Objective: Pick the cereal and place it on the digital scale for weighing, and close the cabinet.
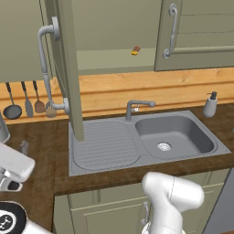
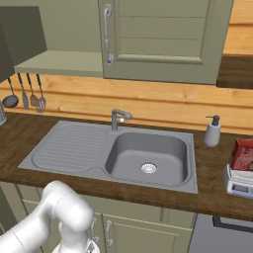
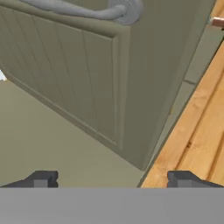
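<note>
The cereal (image 2: 243, 154), a red box with pale print, stands upright on the digital scale (image 2: 239, 186) at the counter's far right. The cabinet (image 1: 114, 34) hangs over the sink. Its left door (image 1: 68, 68) is swung out toward me, edge-on, with its curved bar handle (image 1: 45, 68) on the left face. The right door (image 1: 201, 32) is shut. In the hand view the open door's panelled face (image 3: 65, 78) and its handle (image 3: 87, 11) are close ahead. My gripper (image 3: 113, 180) is open, with nothing between its fingertips (image 3: 41, 179).
A small yellow-and-red item (image 1: 135, 50) lies on the cabinet shelf. Below are the grey sink (image 1: 173, 135), its faucet (image 1: 137, 107) and a soap dispenser (image 2: 213, 131). Utensils (image 1: 27, 103) hang on the wood wall at left.
</note>
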